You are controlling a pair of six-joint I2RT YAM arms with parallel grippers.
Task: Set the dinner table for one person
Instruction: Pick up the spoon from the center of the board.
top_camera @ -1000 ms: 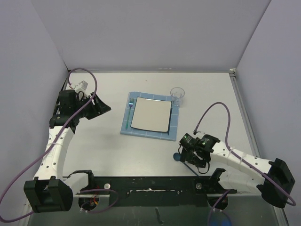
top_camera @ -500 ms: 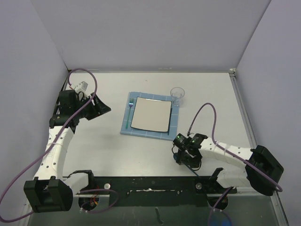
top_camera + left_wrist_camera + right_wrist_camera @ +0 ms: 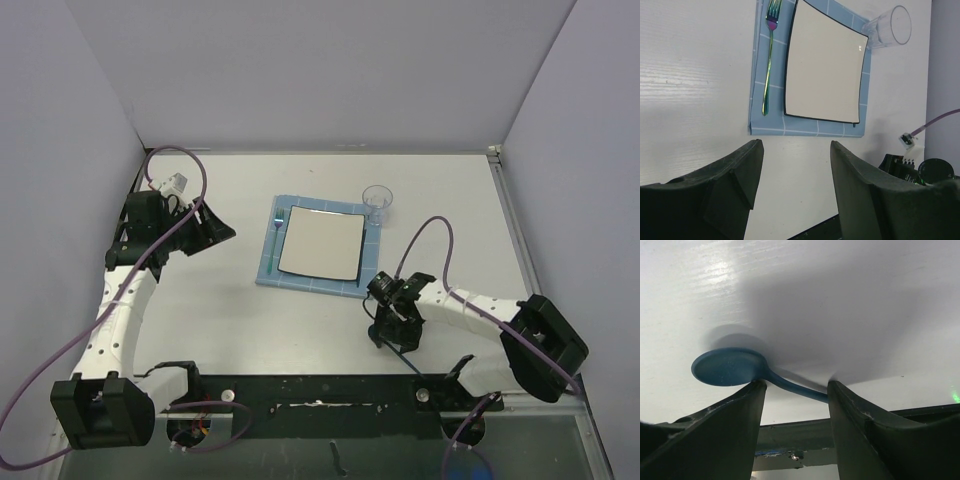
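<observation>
The white dinner table (image 3: 200, 300) lies before both arms, its long axis seemingly running side to side, and carries a blue placemat (image 3: 268, 268), square plate (image 3: 320, 245), fork (image 3: 769, 65) and glass (image 3: 377, 200). Near its front edge the right gripper (image 3: 796, 385), jaws apart, straddles a blue spoon (image 3: 727, 367) lying crosswise. The left gripper (image 3: 795, 145) hovers at the left, jaws apart and empty.

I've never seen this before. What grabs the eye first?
A blue placemat mid-table carries a square white plate, with an iridescent fork left of it and a clear cup by the far right corner. Near the front edge, the right claw straddles a blue spoon.
</observation>
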